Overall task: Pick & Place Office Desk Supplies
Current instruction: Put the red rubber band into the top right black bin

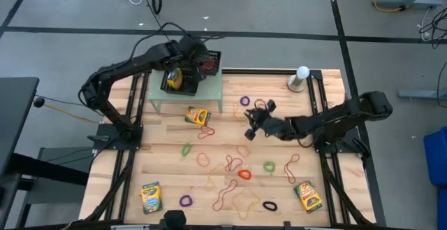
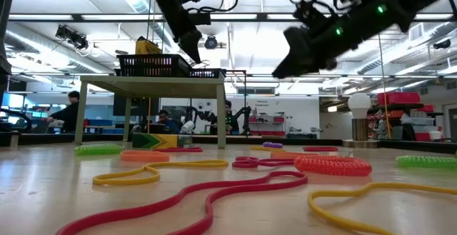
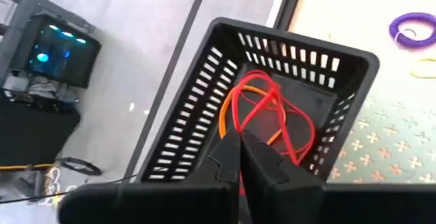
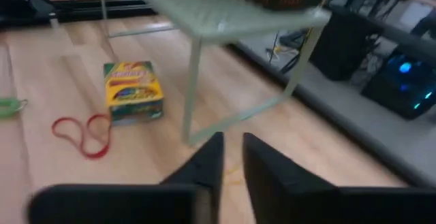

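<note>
Currently mid-sort, loose supplies going into the trays on the raised stand.

High view: left hand (image 1: pixel 190 61) sits over the black mesh trays (image 1: pixel 209 54) on the pale green stand (image 1: pixel 213 90), upper left of centre. One crayon box (image 1: pixel 174 78) already stands in a tray. Right hand (image 1: pixel 250 125) hovers mid-frame over the worktop (image 1: pixel 160 160). Rubber bands (image 1: pixel 244 175) scattered across the lower half; crayon boxes at lower left (image 1: pixel 151 197), lower right (image 1: pixel 307 196), and one just below the stand (image 1: pixel 197 116).

Low view: both arms up high; bands in the foreground, flat on the wood.

Left wrist view: fingers (image 3: pixel 262 159) pressed together above a tray holding red and orange bands (image 3: pixel 262 112); can't tell if a strand is pinched.

Right wrist view: fingers (image 4: pixel 204 159) slightly parted, nothing between them; a crayon box and a red band (image 4: pixel 85 134) lie ahead by the stand leg.

Next, I'd guess: left opens over the tray; right closes its fingers, then opens them again.
</note>
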